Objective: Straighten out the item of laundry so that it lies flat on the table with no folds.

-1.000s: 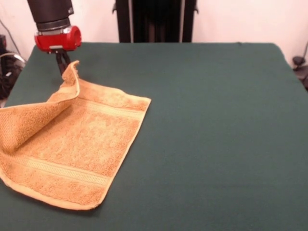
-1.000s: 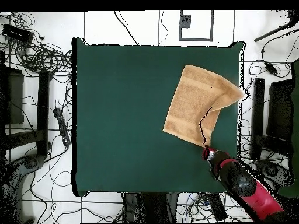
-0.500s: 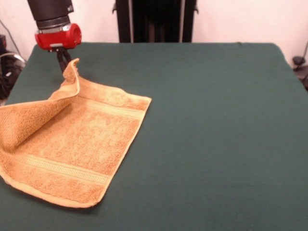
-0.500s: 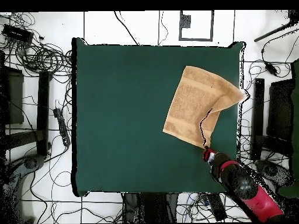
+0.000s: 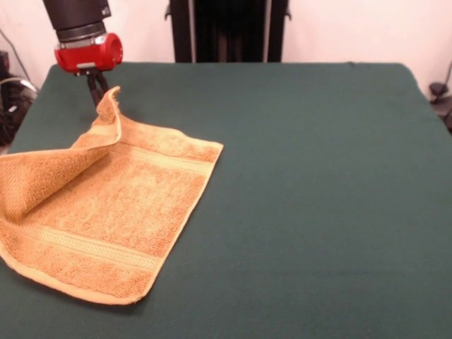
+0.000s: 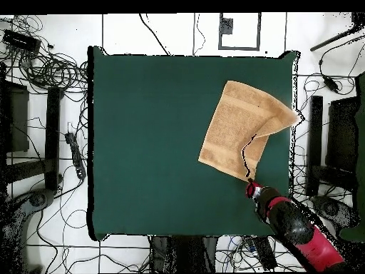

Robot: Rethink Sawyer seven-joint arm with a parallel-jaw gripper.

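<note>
The golden-orange item of laundry (image 5: pixel 120 205) lies on the left part of the dark green table (image 5: pixel 318 176). Its left side is folded over the rest as a raised flap, and one far corner stands pulled up off the cloth. My gripper (image 5: pixel 99 95) pinches that raised corner, shut on it, below the red wrist ring. From above, the item of laundry (image 6: pixel 235 132) sits near the right edge of the table (image 6: pixel 150 143), with its flap reaching toward that edge and my gripper (image 6: pixel 250 184) at its lower corner.
A black column (image 5: pixel 229 32) stands behind the table's far edge. Cables (image 6: pixel 50 68) and dark stands (image 6: pixel 53 139) crowd the floor around the table. The towel's folded side lies close to the table's edge.
The gripper has shifted slightly right and up in the front view, drawing the held corner with it. The rest of the towel has barely moved.
</note>
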